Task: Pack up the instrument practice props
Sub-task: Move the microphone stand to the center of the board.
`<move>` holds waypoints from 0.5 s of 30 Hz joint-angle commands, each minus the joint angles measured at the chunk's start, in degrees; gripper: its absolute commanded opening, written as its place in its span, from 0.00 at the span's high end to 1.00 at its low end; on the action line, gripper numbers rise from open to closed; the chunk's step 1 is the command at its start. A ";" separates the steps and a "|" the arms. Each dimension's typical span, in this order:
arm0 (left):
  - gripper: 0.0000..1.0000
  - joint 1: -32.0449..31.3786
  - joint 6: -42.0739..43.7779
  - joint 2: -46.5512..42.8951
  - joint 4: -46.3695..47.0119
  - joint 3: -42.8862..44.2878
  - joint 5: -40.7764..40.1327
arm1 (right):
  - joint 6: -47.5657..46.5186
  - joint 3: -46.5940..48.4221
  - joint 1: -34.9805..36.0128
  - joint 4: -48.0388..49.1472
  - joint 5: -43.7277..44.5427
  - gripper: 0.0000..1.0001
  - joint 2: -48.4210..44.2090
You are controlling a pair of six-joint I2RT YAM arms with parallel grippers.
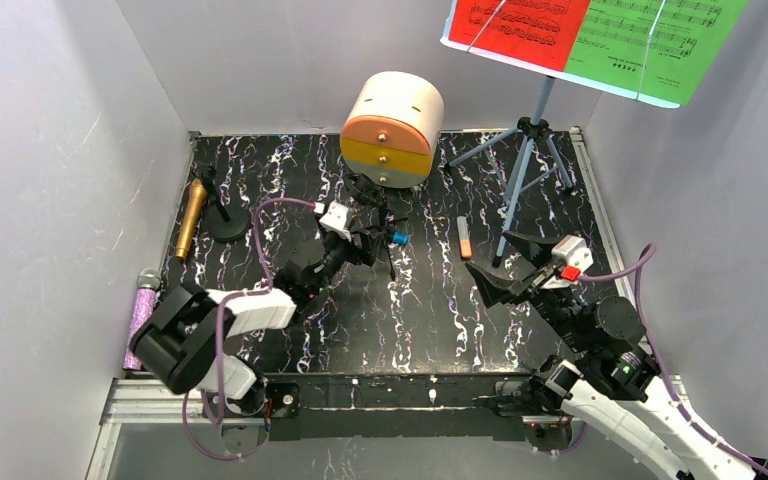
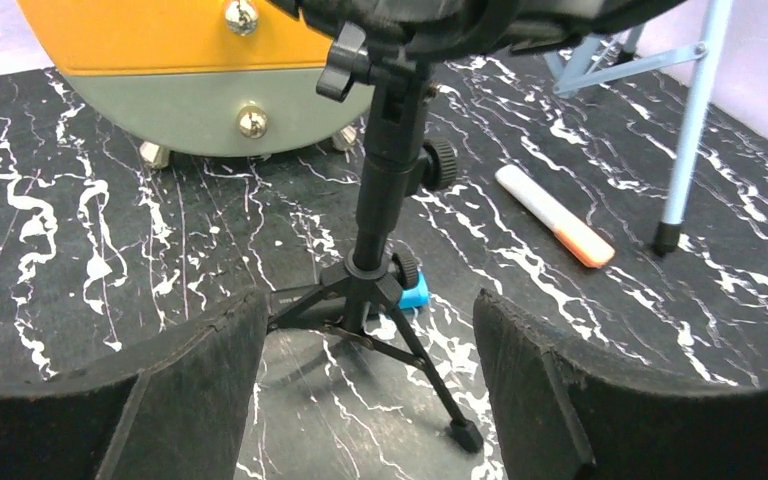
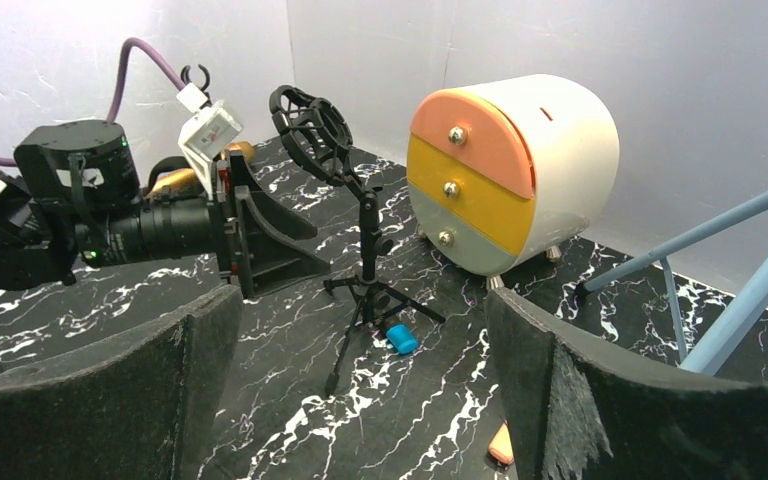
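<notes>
A small black mic tripod stands upright near the centre of the counter. The gold microphone lies at ten o'clock and the silver-headed purple microphone at eight. At two, the pale-blue tripod stands, carrying the red sheet and the green sheet side by side.

The black, white-veined tabletop carries a round drawer cabinet at the back and a small black mic tripod just in front of it, with a blue piece by its feet. To the right lies a white-and-orange marker — then a pale-blue tripod. Along the left edge lie a gold microphone and a purple microphone.
</notes>
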 commanded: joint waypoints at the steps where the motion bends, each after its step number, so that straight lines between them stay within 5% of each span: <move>1: 0.29 -0.49 3.75 6.54 18.20 0.22 -4.85 | -1.30 -0.44 0.19 2.83 1.55 0.01 0.05; 9: 0.40 -0.51 4.91 22.15 35.16 4.04 -5.40 | -2.16 -0.83 0.20 2.85 2.37 0.01 0.04; 15: 0.43 -0.47 6.14 28.19 37.67 9.12 -3.75 | -2.47 -1.05 0.14 3.11 2.63 0.01 -0.22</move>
